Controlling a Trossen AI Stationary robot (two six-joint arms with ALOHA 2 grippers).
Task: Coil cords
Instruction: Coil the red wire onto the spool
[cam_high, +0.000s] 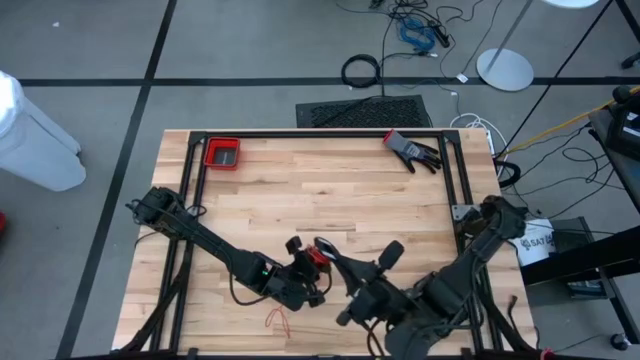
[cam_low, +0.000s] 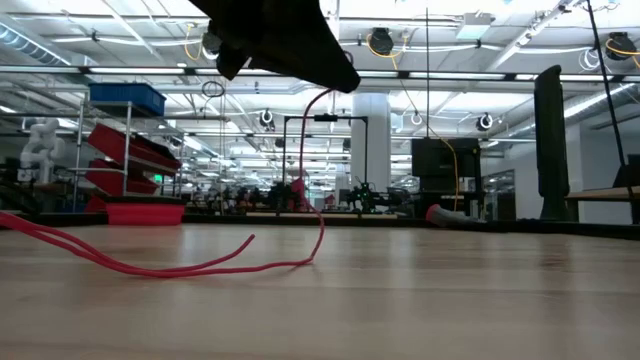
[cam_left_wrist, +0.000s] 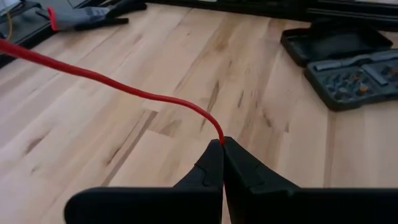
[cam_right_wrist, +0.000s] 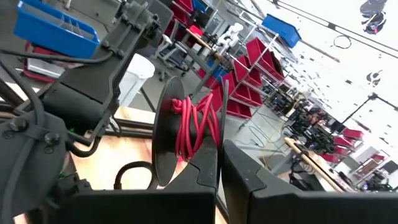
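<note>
1. The winding step seems to be going on. The right gripper (cam_right_wrist: 219, 155) is clenching the rim of a small black spool (cam_right_wrist: 166, 134), and several turns of the red cord (cam_right_wrist: 196, 127) are already lying on its core. In the high view this spool (cam_high: 322, 250) is being held above the front middle of the bench (cam_high: 330, 180).

2. The left gripper (cam_left_wrist: 222, 163) is sitting well below the spool, with its fingers pinched on the red cord (cam_left_wrist: 124, 90). From this pinch the cord is running away over the wood.

3. In the low view the cord (cam_low: 200, 268) is hanging down from the dark arm parts above and is lying in a loose curve on the bench. In the high view a small loose part of the cord (cam_high: 278, 320) is lying near the front edge, so I judge that some cord is not yet wound.

4. In my judgement, the next move is asking the left gripper to lead the cord around the spool with light tension while the right gripper is holding the spool steady. The thin cord can slip off the rim if it is getting slack.

5. A glove (cam_high: 412, 150) and a red tray (cam_high: 222, 153) are lying at the far side, well apart from the work.
</note>
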